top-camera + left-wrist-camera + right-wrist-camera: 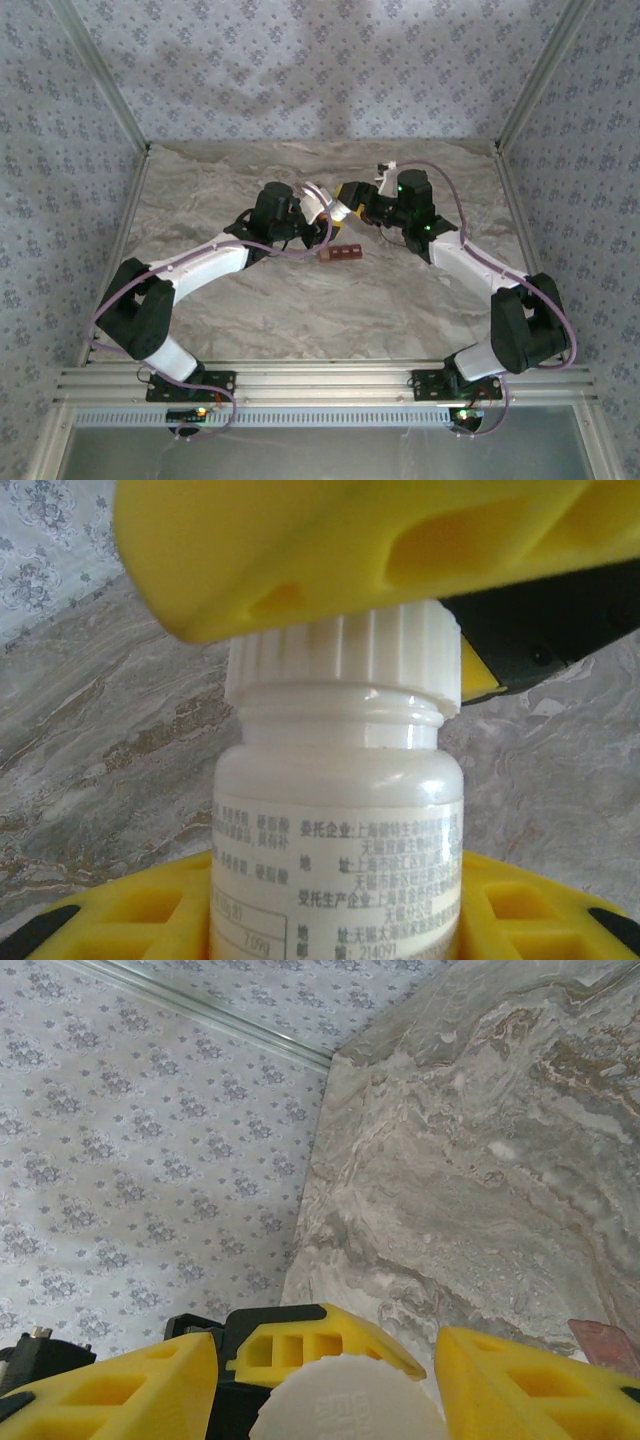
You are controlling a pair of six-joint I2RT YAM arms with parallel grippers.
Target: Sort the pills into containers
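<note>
the containers (340, 253), a short red-brown strip, lie on the marble table (300, 310) around its middle, just on the near side of the two grippers. we see the left gripper (335, 925) clamped on the body of a white bottle (340, 810), whose cap points right. the right gripper (325, 1360) faces it from the right, its yellow fingers (540, 1385) standing apart on either side of the ribbed white cap (345, 1405), with a gap showing on one side.
</note>
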